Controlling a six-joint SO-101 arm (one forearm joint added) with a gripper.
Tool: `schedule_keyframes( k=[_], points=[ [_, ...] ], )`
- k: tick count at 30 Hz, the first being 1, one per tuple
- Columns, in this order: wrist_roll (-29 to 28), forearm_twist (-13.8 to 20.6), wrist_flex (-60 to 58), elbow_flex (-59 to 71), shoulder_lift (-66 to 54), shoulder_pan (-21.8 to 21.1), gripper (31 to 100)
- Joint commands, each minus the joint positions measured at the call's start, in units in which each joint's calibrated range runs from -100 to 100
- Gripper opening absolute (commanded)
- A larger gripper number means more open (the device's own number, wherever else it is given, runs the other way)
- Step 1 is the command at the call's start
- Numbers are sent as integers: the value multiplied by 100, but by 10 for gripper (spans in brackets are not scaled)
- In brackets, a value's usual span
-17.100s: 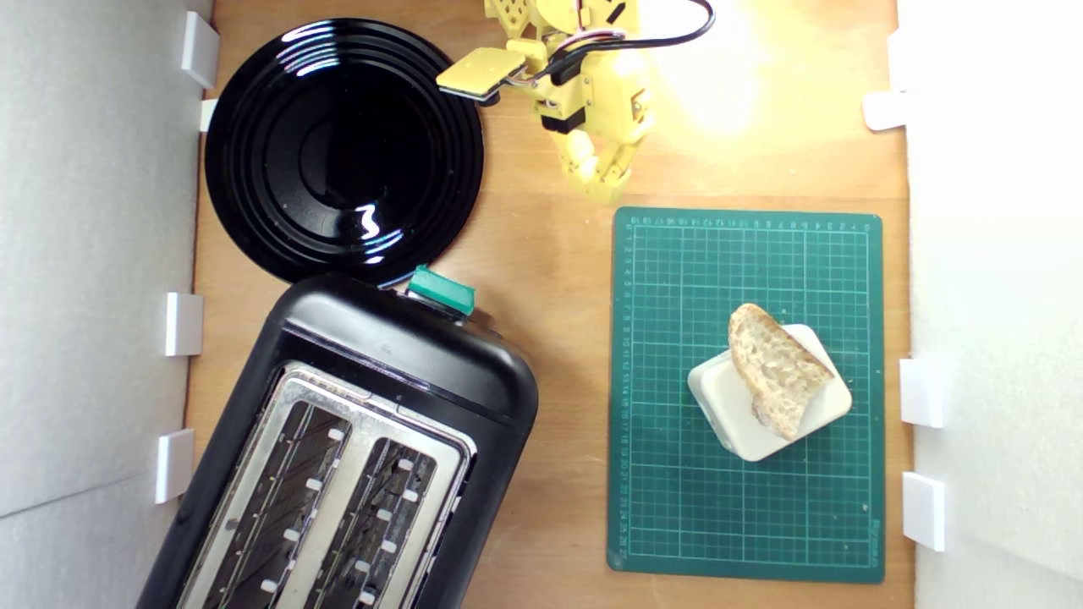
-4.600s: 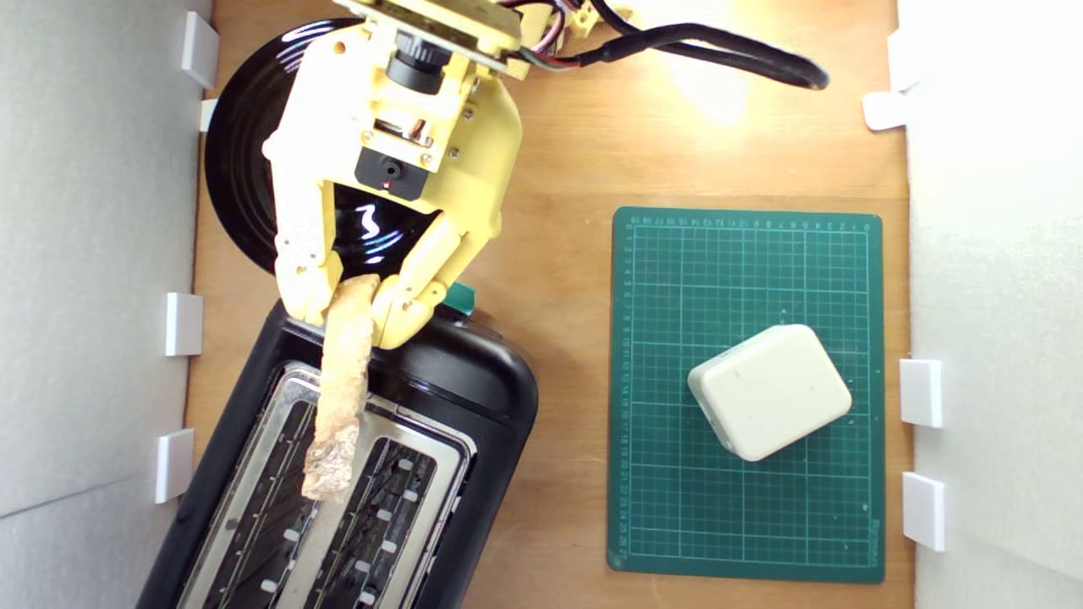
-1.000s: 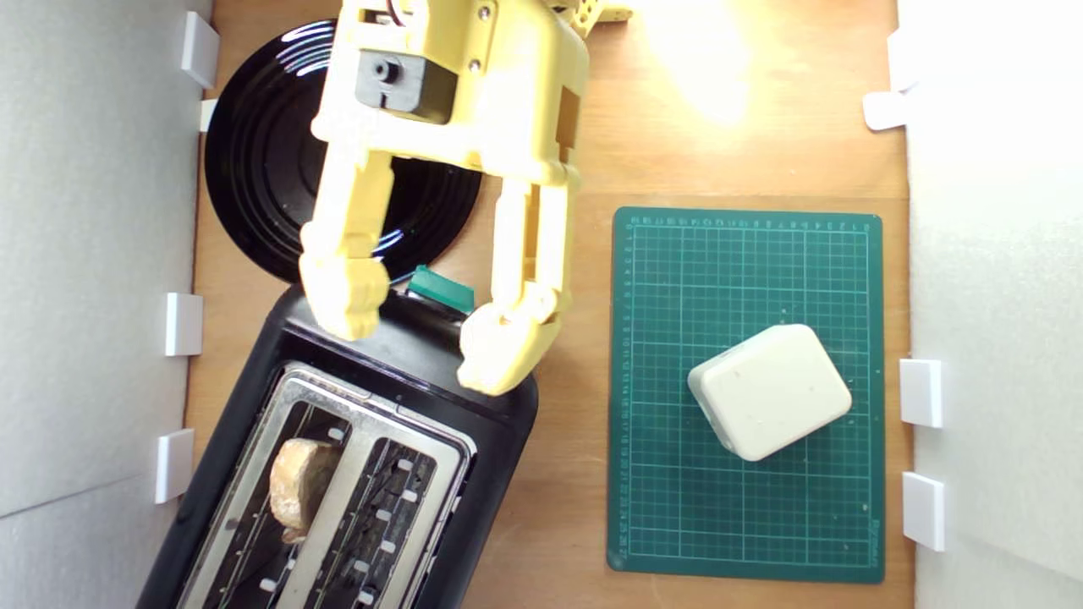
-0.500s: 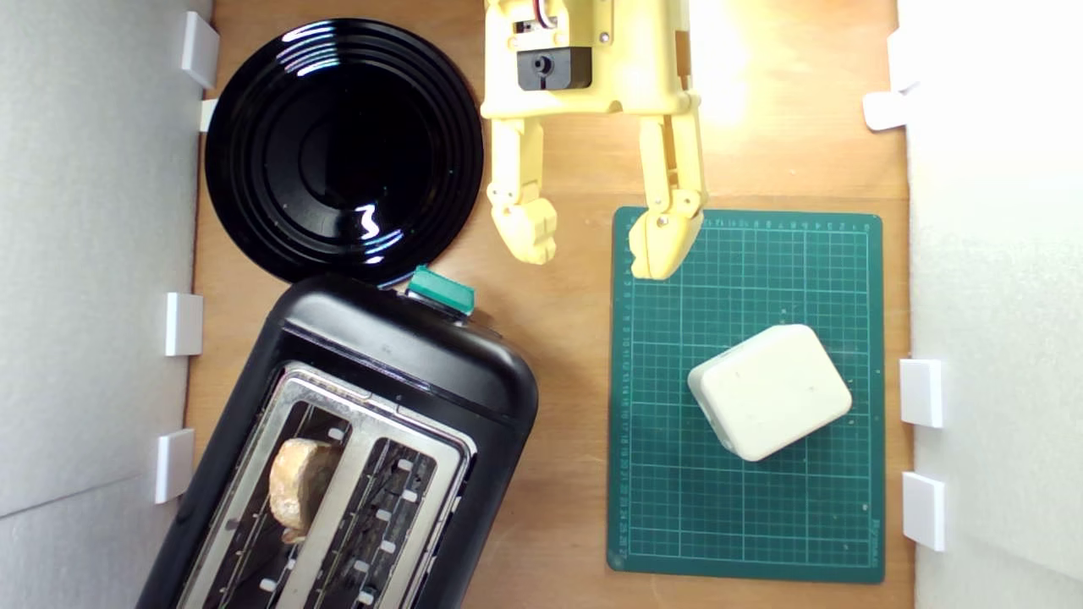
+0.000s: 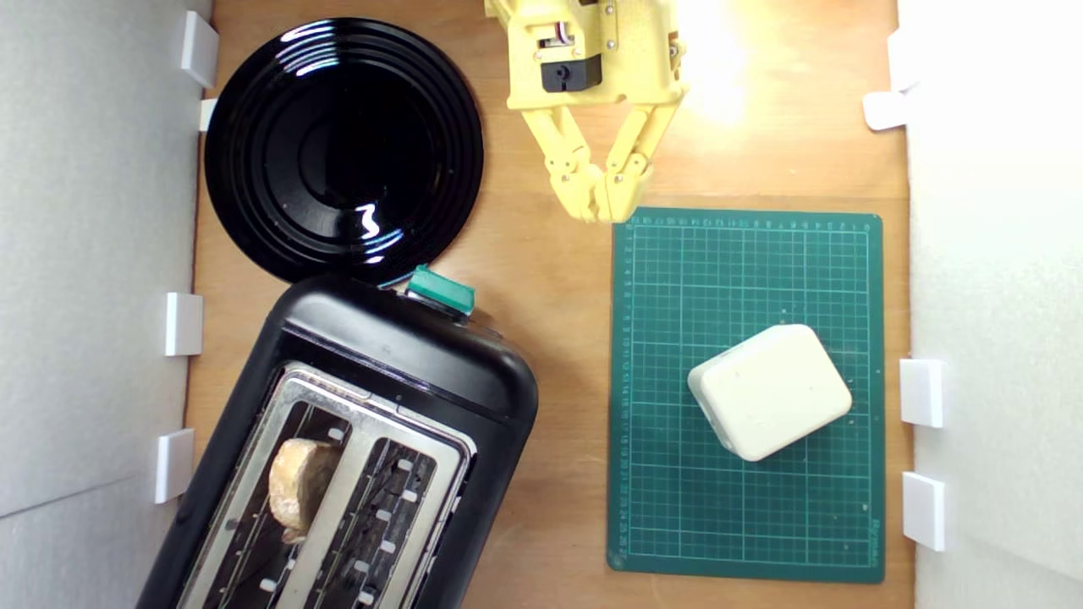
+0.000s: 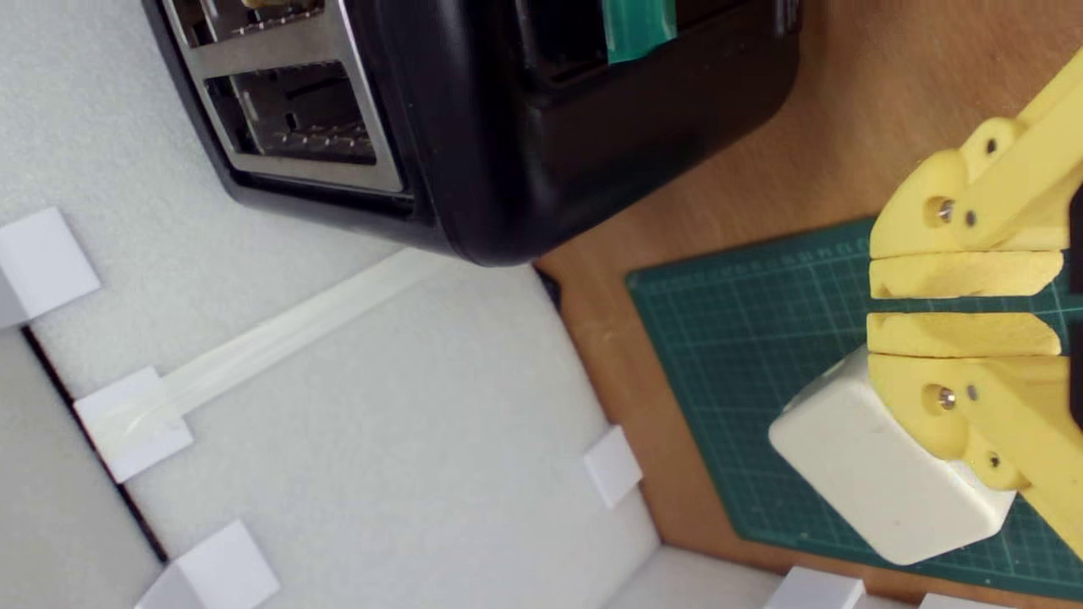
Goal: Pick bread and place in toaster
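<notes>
Claw (image 5: 602, 205) is pinched together with nothing in it, fingertips pretty much touching, hanging over the bare wooden bench (image 5: 541, 279) just off the top corner of the green cutting mat (image 5: 744, 507). The bread (image 5: 298, 484) is already sitting in the toaster (image 5: 406, 355), in the slot on the exterior view's left, with its crusty end poking up a bit above the silver top plate.

So I'd call the placing part basically done. If anything's left, it's parking the arm clear of everything, and maybe pressing the green lever (image 5: 441, 290) if toasting counts. For that I'd come at the lever from above, not from the side, since the black plate (image 5: 254, 101) sits right next to that end of the toaster.

Setup-wise: the wooden bench is boxed in by white foam walls with little white blocks (image 5: 183, 324) stuck along the edges. A cream block (image 5: 770, 392) sits on the mat. There's a bright glare spot near the arm.
</notes>
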Motion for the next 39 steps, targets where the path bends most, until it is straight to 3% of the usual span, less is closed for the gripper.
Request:
schedule_keyframes(
  k=[1,21,39],
  points=[
    [-21,-20,-32,438,-493,-5,396],
    [-366,-47,-23,3488,-2639,-37,375],
    [-466,-120,-6,4450,-2722,-37,356]
  ],
)
